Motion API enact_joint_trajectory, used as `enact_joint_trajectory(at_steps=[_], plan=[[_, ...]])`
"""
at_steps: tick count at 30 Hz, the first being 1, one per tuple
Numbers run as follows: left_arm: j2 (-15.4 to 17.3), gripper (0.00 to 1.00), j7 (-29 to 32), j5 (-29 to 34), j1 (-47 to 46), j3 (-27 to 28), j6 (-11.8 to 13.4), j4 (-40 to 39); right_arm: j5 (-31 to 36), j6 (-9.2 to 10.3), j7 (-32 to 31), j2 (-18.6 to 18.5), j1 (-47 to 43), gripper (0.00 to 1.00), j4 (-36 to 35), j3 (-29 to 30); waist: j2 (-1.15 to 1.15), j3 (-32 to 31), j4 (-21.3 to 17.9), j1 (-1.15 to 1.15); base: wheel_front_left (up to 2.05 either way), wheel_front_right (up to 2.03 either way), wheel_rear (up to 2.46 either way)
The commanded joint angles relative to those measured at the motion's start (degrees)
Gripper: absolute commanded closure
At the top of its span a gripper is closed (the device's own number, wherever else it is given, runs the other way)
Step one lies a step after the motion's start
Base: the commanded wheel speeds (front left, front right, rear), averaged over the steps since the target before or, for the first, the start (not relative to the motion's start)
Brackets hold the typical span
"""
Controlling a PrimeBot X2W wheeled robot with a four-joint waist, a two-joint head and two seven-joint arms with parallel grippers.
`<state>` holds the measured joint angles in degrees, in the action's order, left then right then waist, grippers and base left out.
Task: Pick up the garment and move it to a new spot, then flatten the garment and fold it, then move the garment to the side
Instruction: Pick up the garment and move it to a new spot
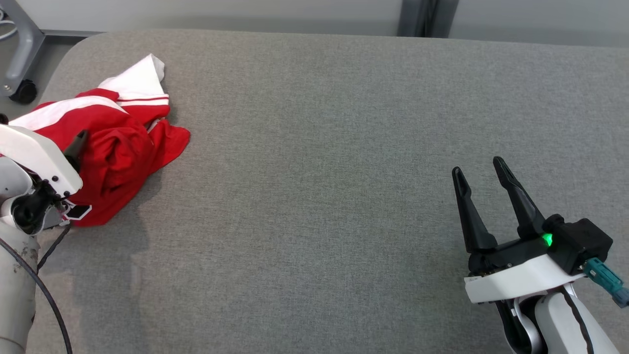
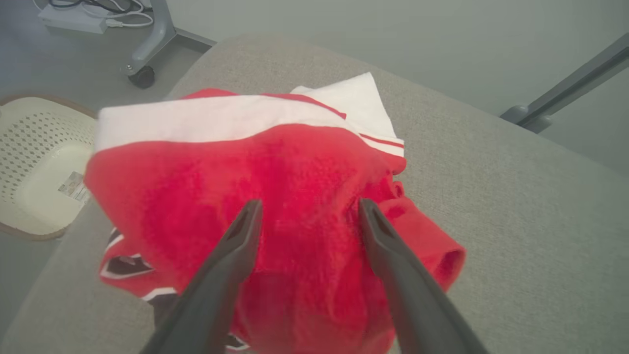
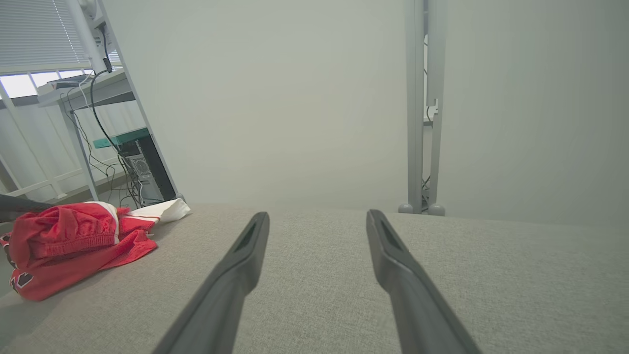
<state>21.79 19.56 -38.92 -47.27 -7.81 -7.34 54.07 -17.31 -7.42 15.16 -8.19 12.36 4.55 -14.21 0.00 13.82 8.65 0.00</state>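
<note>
The garment (image 1: 115, 152) is a crumpled red and white piece with a dark patch, heaped at the far left of the grey padded table (image 1: 344, 147). My left gripper (image 2: 307, 206) hangs just above the heap with its two fingers spread wide over the red cloth (image 2: 295, 196); nothing is pinched between them. In the head view one dark finger (image 1: 76, 147) of it shows over the garment. My right gripper (image 1: 481, 167) stands open at the lower right, far from the garment, over bare table. From the right wrist the garment (image 3: 73, 246) lies at the far left.
A cream perforated basket (image 2: 34, 167) stands on the floor beyond the table's left edge. A wheeled stand's base (image 1: 19, 73) is at the far left corner. A metal post (image 3: 422, 123) rises behind the table.
</note>
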Motion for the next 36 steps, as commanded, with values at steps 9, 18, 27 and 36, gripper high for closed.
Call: enact_joint_trajectory(at_steps=[9,18,27,36], plan=[[1.2,0.69,8.1,-4.5,-1.5,-3.3,-0.2,3.3,-0.1,-0.13,0.1,-0.2,1.0,0.0,-0.5,0.6,0.0,1.9,-1.2,0.0,0.0,0.0,0.0],[2.2,1.0,7.7,-6.2,-1.4,-6.4,-0.2,2.6,0.1,-0.13,0.1,-0.2,1.1,0.0,-0.3,1.2,0.0,1.8,-0.8,0.0,0.0,0.0,0.0],[3.3,1.0,5.4,-8.1,-0.8,-10.0,-0.2,0.3,0.0,-0.13,0.1,0.2,0.5,0.0,0.4,1.0,0.0,0.0,-0.2,0.0,0.0,0.0,0.0],[5.9,1.0,2.8,-9.5,-2.6,-15.1,-0.2,-6.3,-0.4,-0.13,0.1,1.1,-1.2,0.0,1.0,1.6,0.0,-4.5,0.0,0.0,0.0,0.0,0.0]])
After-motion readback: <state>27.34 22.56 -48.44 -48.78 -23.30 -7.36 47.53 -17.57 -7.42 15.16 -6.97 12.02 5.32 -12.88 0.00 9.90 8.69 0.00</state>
